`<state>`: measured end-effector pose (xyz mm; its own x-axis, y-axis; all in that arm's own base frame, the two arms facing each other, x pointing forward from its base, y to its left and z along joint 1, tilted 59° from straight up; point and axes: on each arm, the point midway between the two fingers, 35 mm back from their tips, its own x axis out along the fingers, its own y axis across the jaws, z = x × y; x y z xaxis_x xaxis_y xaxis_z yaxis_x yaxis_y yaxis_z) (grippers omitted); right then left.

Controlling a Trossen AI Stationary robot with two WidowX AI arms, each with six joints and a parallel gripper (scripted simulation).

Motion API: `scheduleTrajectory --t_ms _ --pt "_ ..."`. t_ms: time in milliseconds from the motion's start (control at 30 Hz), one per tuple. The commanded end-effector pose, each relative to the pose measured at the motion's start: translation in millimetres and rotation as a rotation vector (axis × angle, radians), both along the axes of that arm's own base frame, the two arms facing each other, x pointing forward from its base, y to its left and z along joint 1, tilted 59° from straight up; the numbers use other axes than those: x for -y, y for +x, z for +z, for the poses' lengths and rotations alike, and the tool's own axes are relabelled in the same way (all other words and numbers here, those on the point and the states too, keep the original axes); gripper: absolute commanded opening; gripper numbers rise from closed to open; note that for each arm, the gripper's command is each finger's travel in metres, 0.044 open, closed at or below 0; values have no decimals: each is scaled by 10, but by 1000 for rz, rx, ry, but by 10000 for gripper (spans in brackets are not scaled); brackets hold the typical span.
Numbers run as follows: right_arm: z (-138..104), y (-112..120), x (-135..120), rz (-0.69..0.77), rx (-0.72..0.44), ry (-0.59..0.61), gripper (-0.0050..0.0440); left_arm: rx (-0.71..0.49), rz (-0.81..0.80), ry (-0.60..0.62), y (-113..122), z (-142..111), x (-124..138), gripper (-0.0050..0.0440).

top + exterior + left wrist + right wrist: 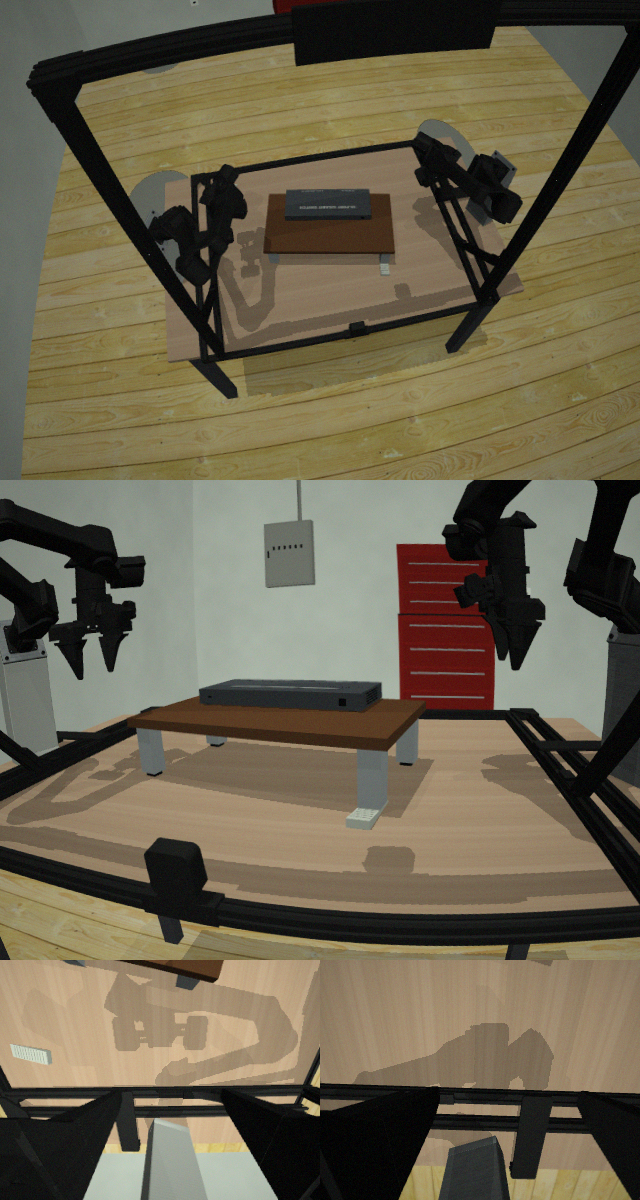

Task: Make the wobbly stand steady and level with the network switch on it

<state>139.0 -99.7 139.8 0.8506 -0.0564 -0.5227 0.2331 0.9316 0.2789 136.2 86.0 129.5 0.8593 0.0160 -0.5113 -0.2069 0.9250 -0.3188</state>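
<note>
Black left tool [218,198] [95,674] [172,1092], right tool [430,161] [509,664] [510,1090]: both wide open, empty.

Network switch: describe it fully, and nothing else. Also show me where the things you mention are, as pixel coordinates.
The network switch [327,198] [279,697] is a flat, dark grey rectangular box, probably metal. Pale lettering runs across its top; one short end has vent slits, and the long side facing the exterior camera has a small black square near one end. It lies flat, lengthwise on the brown top of the stand [330,237] [248,722] [202,969], nearer the long edge away from that camera. No other contact shows.
</note>
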Motion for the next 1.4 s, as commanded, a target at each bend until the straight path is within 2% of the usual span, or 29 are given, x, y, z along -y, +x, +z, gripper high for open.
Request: scheduleTrajectory --t_ms 0,333,1367 --pt "13 -2 29 -5 -3 -5 440 0 0 0 0 0 0 440" --pt "-88 -16 -172 25 19 41 440 0 0 0 0 0 0 440" --pt "-78 -11 -152 23 15 37 440 0 0 0 0 0 0 440"
